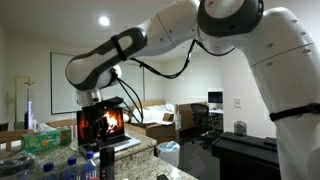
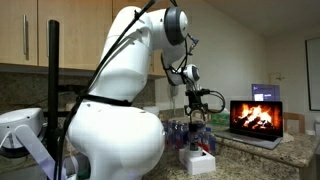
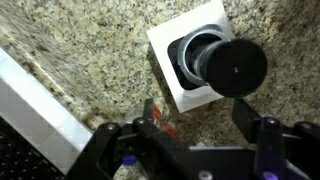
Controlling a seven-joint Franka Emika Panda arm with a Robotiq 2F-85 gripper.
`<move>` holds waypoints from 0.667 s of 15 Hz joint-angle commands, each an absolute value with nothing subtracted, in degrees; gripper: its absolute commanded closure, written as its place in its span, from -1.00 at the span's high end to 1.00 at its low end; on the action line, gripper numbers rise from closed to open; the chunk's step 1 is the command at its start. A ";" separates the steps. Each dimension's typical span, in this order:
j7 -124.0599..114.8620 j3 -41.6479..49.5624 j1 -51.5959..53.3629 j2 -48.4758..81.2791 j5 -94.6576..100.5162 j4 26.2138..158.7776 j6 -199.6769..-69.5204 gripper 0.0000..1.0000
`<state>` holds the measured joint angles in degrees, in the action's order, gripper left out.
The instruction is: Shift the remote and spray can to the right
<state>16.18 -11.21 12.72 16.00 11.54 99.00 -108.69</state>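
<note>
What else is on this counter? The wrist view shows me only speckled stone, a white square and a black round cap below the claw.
Observer: An open grey laptop stands close by, with a fire picture on its screen.
Operator: Is the claw touching anything?
Observer: No. In an exterior view the claw hangs open in the air, well above the granite counter, holding nothing.
Operator: Anything else nearby?
Observer: Clear plastic water bottles with blue labels stand grouped near the laptop.
</note>
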 commanded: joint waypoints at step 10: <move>24.65 -13.35 12.26 17.02 8.29 98.84 -102.57 1.00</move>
<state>24.47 -13.51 12.78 17.90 9.12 98.38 -106.57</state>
